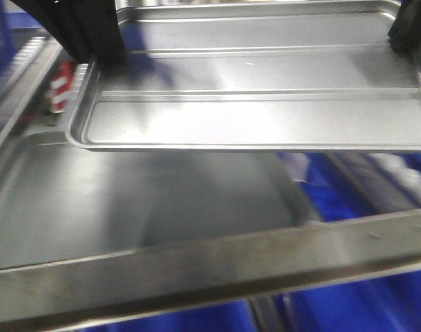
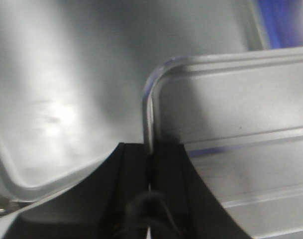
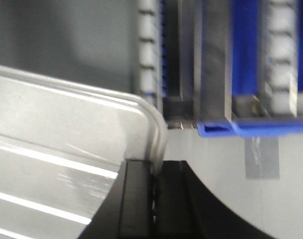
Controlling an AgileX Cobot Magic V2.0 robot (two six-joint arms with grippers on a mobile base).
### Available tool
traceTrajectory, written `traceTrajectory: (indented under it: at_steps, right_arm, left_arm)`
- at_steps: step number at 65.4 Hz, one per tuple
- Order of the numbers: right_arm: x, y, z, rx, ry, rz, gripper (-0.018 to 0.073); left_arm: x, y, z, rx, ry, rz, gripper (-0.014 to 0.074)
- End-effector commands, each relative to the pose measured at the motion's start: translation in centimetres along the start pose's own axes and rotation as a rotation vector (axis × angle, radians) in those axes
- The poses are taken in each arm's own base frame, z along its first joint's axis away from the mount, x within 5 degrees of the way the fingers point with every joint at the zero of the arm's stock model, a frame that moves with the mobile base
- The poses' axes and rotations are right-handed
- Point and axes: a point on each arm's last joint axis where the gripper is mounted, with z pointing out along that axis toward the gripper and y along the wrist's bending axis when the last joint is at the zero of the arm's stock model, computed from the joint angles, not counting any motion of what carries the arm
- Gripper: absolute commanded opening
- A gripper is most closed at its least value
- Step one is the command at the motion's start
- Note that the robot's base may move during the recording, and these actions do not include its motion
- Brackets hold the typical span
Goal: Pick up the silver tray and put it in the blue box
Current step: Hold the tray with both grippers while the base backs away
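We hold the silver tray between our two grippers. The left gripper is clamped on the rim beside one rounded corner, and the right gripper pinches the rim beside another. Under both grippers the tray hangs above the larger grey tray. The blue box shows lower still.

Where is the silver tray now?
Front view, upper half: the silver tray hangs over the larger grey tray, its rim clamped by the left pincer and right pincer.
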Motion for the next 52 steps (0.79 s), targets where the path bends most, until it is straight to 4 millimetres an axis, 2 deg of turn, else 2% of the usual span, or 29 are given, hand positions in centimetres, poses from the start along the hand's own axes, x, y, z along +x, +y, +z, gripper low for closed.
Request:
traceTrajectory:
  at_steps: [1, 52]
  right_arm:
    - [-0.98, -0.35, -2.0, 0.019, -0.114, -0.047, 0.0059]
    - [-0.98, -0.35, -2.0, 0.019, -0.114, -0.047, 0.0059]
  left_arm:
    - [-0.28, 0.39, -1.85, -0.013, -0.058, 0.045, -0.0098]
    - [-0.27, 0.37, -1.85, -0.01, -0.056, 0.043, -0.0098]
